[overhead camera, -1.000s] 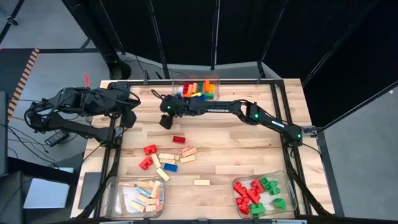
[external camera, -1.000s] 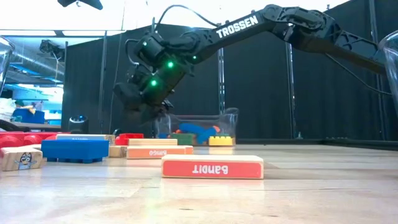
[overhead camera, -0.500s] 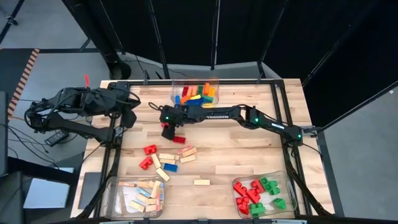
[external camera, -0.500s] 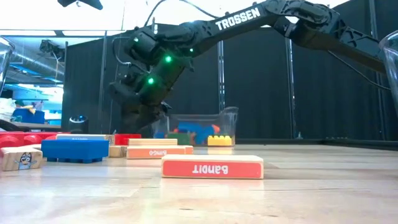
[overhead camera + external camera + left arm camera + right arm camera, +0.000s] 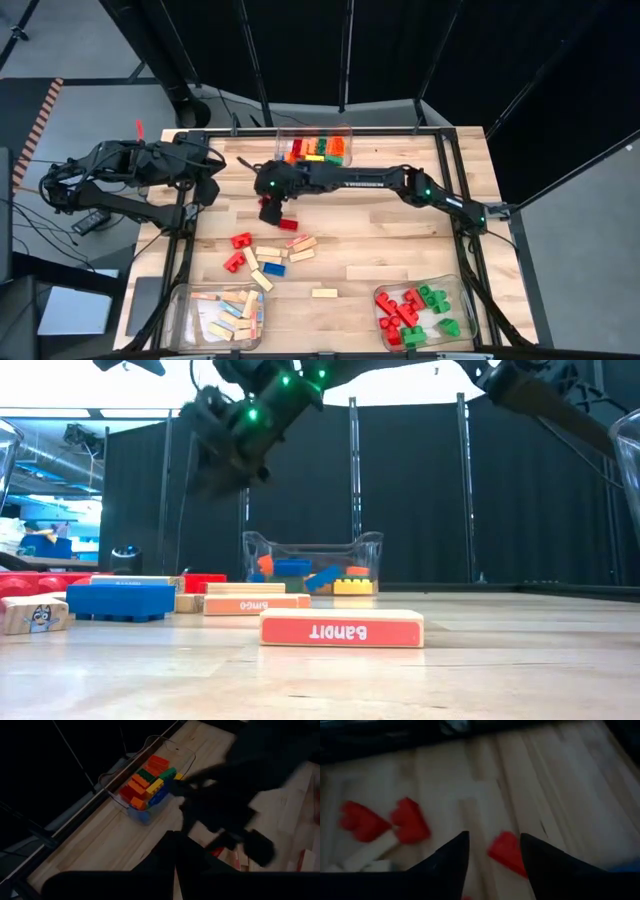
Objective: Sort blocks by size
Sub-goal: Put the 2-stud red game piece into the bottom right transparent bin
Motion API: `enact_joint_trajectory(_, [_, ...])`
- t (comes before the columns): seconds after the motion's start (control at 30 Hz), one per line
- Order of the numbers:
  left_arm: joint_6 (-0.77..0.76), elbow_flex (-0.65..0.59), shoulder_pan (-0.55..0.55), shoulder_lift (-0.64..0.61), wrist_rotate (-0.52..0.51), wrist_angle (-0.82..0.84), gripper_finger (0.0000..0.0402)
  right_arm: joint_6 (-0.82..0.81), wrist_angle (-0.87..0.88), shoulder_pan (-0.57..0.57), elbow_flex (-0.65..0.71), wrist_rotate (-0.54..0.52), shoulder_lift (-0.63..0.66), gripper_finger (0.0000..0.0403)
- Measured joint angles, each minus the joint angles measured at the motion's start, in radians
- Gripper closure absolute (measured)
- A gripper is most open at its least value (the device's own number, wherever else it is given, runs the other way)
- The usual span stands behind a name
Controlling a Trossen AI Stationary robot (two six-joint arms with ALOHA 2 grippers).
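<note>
The right gripper has shifted from beside the clear bin to above the red brick on the bench, fingers apart, holding nothing. The left gripper, closed, rests at the bench's edge. The arm's body leaves the brick's near end in view.

The right end effector, fingers apart, hangs over the wooden table. A blurred red block shows between them; two more red blocks lie nearby.
</note>
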State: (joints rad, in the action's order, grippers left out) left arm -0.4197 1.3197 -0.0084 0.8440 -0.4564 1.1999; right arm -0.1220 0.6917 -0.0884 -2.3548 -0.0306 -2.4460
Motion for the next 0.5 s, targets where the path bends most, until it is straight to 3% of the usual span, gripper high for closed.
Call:
enact_joint_trajectory(0.13, [-0.002, 0.0, 0.0, 0.0, 0.0, 0.0, 0.0388, 0.271, -0.039, 0.03, -0.001, 0.09, -0.012, 0.0249])
enact_joint_trajectory(0.27, [-0.005, 0.0, 0.0, 0.0, 0.0, 0.0, 0.0388, 0.585, -0.062, 0.053, 0.001, 0.022, -0.054, 0.0265])
enact_joint_trajectory(0.5, [-0.034, 0.0, 0.0, 0.0, -0.001, 0.0, 0.0388, 0.564, -0.16, 0.0, 0.0, -0.09, -0.072, 0.026])
